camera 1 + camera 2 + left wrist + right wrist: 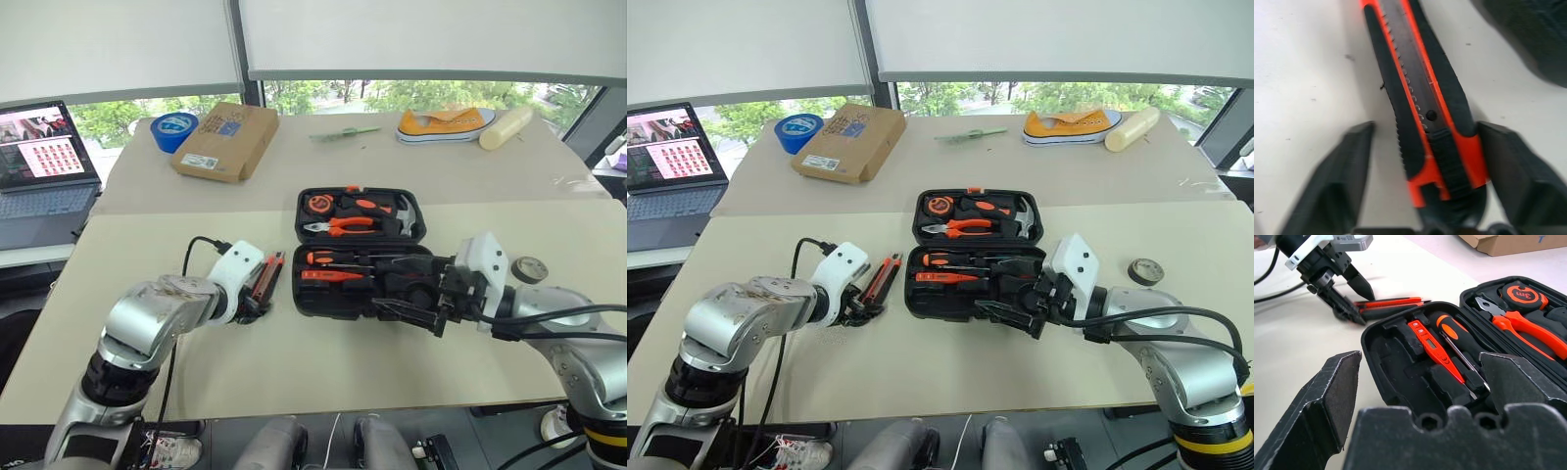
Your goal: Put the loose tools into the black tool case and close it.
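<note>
Writing legible is "3m" on the tape measure (1520, 294); both end effectors spread, left (1425, 196) straddling the utility knife (1420, 98).

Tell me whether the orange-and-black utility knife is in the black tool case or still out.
Out. The orange-and-black utility knife lies on the table beside the open black tool case, between the left gripper's fingers.

1. Daylight enters through the windows (411, 93) along the top of the frame; blinds (431, 34) above diffuse it.
2. The table (294, 362) is evenly bright, with soft, short shadows.
3. The left wrist view is blurred: fingers (1327, 181) smeared, knife (1425, 112) slightly soft.
4. In the right wrist view, near fingers (1317, 406) at the bottom are defocused.
</note>
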Robot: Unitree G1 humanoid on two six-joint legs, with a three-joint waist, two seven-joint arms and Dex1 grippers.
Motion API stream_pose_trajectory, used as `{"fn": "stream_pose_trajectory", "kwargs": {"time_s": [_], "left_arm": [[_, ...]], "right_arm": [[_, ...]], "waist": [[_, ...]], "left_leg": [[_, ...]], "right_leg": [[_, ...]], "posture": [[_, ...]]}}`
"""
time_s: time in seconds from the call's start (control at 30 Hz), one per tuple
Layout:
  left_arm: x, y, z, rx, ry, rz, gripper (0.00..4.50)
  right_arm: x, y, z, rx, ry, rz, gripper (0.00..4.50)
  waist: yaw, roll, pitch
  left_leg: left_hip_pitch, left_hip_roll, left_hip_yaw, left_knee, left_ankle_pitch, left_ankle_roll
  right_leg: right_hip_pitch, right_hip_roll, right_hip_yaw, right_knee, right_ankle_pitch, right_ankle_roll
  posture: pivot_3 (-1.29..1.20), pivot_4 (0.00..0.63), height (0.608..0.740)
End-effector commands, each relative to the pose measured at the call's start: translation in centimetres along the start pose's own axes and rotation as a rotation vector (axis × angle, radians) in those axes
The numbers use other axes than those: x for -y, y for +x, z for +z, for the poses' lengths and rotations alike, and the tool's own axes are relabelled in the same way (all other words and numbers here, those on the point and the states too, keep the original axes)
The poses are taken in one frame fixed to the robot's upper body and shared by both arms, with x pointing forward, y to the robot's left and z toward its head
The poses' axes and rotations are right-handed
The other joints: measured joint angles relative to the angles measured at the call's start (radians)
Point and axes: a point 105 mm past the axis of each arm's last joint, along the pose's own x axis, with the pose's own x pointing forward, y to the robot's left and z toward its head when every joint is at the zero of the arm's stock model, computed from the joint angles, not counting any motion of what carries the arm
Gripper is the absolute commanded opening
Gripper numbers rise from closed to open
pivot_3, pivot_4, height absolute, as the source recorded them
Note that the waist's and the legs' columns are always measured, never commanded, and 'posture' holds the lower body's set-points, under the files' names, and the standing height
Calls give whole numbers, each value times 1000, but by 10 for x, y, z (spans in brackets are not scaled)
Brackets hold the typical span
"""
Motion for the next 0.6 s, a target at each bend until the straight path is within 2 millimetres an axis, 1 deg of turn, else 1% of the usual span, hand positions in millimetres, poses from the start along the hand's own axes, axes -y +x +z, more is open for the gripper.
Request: {"fn": "stream_pose_trajectory", "kwargs": {"time_s": [0.03, 0.13, 0.2, 0.27, 0.3, 0.33, 0.37, 0.4, 0.43, 0.5, 0.53, 0.6], "left_arm": [[-13, -1, -13, -35, -33, 25, 1801], [-43, -9, -14, -12, -52, 87, 1741], [-61, -16, -10, 20, -6, 105, 1741], [-83, -29, 20, 166, 168, 102, 1740], [-89, -35, 33, 220, 250, 100, 1740], [-91, -40, 46, 267, 336, 81, 1740], [-89, -43, 56, 305, 408, 49, 1740], [-80, -48, 68, 355, 493, -22, 1740], [-74, -51, 75, 387, 554, -73, 1740], [-48, -56, 89, 444, 675, -241, 1740], [-40, -58, 93, 460, 714, -298, 1740], [-17, -53, 103, 478, 800, -420, 1740]], "right_arm": [[5, -7, 16, 26, -80, -20, 4500], [0, -11, 17, 27, -37, 24, 4500], [-6, -14, 17, 17, -22, 61, 4500], [-6, -20, 17, -2, -21, 63, 4500], [-5, -22, 16, -10, -24, 58, 4500], [-4, -24, 15, -21, -28, 52, 4500], [-3, -26, 14, -31, -35, 47, 4500], [-2, -28, 12, -45, -39, 42, 4500], [-2, -29, 11, -53, -41, 40, 4500], [0, -34, 8, -71, -43, 27, 4500], [1, -36, 7, -76, -44, 21, 4500], [3, -40, 4, -87, -41, -8, 4500]], "waist": [[-1, 0, 0], [-4, 0, 0], [-11, 0, 0], [-15, 0, 0], [-15, 0, 0], [-15, 0, 0], [-8, -1, 1], [1, -1, 1], [6, -1, 1], [9, -1, 1], [9, 0, 1], [8, -1, 1]], "left_leg": [[0, 0, 0, 0, 0, 0], [0, 0, 0, 0, 0, 0], [0, 1, 0, -1, 0, -1], [0, 1, 0, -2, 1, -1], [-1, 1, 0, -2, 1, -1], [-1, 1, 0, -2, 1, -1], [-1, 1, 0, -2, 1, -1], [-3, 1, -1, -1, 0, -2], [-3, 0, -1, 0, 0, -1], [-3, -1, -1, 0, -1, 0], [-3, -1, -1, 0, -2, 2], [-3, -2, 0, 0, -2, 5]], "right_leg": [[0, 0, 0, 0, 0, 0], [0, 0, 0, 0, 0, 0], [-1, 1, 0, 0, 0, -1], [-2, 1, 0, 1, -1, -2], [-3, 1, 0, 0, -1, -2], [-3, 0, 0, 0, -1, -3], [-3, 0, -1, 0, -1, -3], [-2, -1, -1, -2, -1, -3], [-2, -2, -1, -4, -1, -3], [-1, -3, -2, -11, 0, -2], [-1, -4, -2, -12, 1, -1], [0, -4, -3, -12, 1, 0]], "posture": [[0, 150, 735], [0, 150, 735], [0, 150, 735], [0, 150, 735], [0, 150, 735], [0, 150, 735], [0, 150, 735], [0, 150, 735], [0, 150, 735], [0, 150, 735], [0, 150, 735], [0, 150, 735]]}}
